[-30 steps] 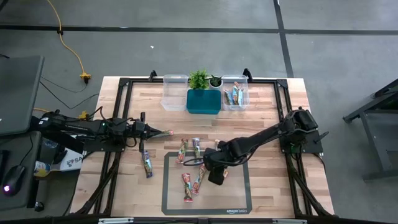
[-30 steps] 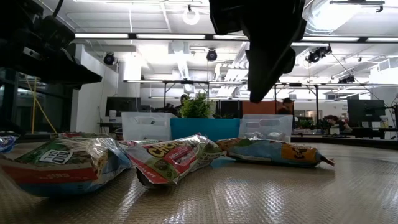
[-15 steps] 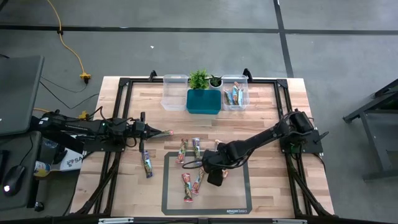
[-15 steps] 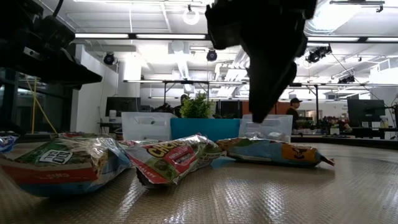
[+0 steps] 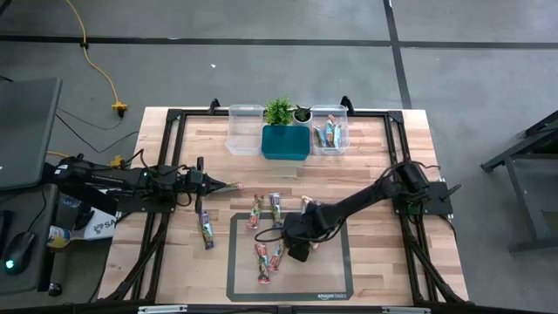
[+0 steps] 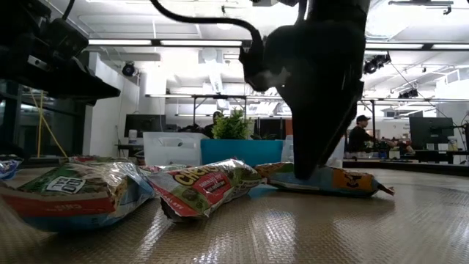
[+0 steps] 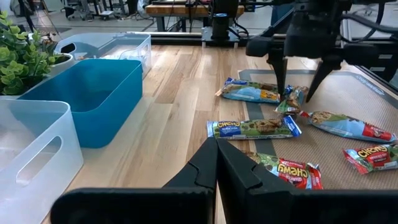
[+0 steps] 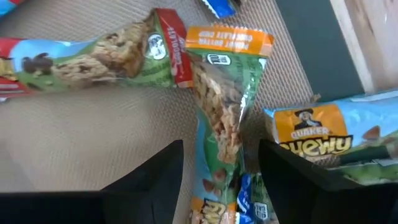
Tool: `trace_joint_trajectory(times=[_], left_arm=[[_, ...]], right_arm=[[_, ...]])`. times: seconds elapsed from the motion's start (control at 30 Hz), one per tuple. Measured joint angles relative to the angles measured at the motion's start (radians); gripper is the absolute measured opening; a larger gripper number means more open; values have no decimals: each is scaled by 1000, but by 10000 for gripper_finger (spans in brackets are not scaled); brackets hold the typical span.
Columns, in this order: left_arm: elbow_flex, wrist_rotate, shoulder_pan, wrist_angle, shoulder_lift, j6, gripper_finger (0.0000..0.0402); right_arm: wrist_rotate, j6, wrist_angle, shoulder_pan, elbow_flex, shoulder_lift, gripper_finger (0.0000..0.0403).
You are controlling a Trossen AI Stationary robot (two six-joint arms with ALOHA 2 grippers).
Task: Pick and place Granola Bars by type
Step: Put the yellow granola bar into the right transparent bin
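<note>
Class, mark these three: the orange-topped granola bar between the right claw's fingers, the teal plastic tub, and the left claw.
Orange-topped granola bar (image 8: 219,106): right wrist view, wrapper middle.
Teal plastic tub (image 5: 286,142): high view, its wall.
Left claw (image 5: 237,186): high view, shut fingertips.

From above, the right arm (image 5: 366,202) covers part of the granola bars (image 5: 272,258) on the dark mat (image 5: 336,277), so the bar under its gripper cannot be made out. The wrappers in the clear bin (image 5: 330,131) are too small to read. At table height, the nearest bar (image 6: 69,196) is cut off at the picture's left edge, and a distant person (image 6: 359,136) is too small to describe. In the right wrist view, the blue Chewy bar (image 8: 336,146) runs off the frame.
</note>
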Motion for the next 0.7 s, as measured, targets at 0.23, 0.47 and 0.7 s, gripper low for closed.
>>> trace_joint_trajectory(times=[0.23, 0.47, 0.7], left_arm=[[0, 0, 0, 0, 0, 0, 1], [0, 0, 0, 0, 0, 0, 1], [0, 0, 0, 0, 0, 0, 1]], right_arm=[[-9, 27, 22, 0, 2, 29, 194], [-8, 77, 15, 7, 3, 32, 171], [-15, 123, -4, 40, 3, 33, 119]])
